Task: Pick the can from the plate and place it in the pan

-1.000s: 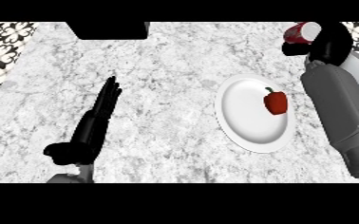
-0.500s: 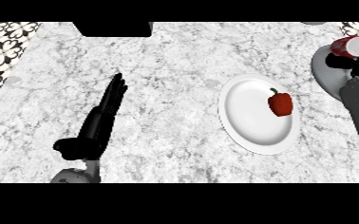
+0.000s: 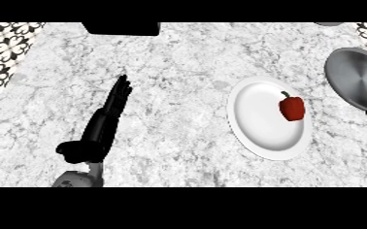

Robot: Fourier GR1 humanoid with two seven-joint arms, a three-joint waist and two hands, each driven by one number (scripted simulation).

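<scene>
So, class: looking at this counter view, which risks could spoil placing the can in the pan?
1. The right hand and the can are out of view, so the release cannot be checked.
2. Only part of the pan shows at the right edge; a drop could miss it.
3. The red pepper sits on the plate beside the pan and could be knocked.

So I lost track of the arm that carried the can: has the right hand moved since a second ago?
Yes. It was beyond the plate at the view's upper right; now it is out of view, and the pan shows there.

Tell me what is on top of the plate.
Only a red bell pepper lies on the white plate, toward its right side. No can shows there; nothing covers the plate.
</scene>
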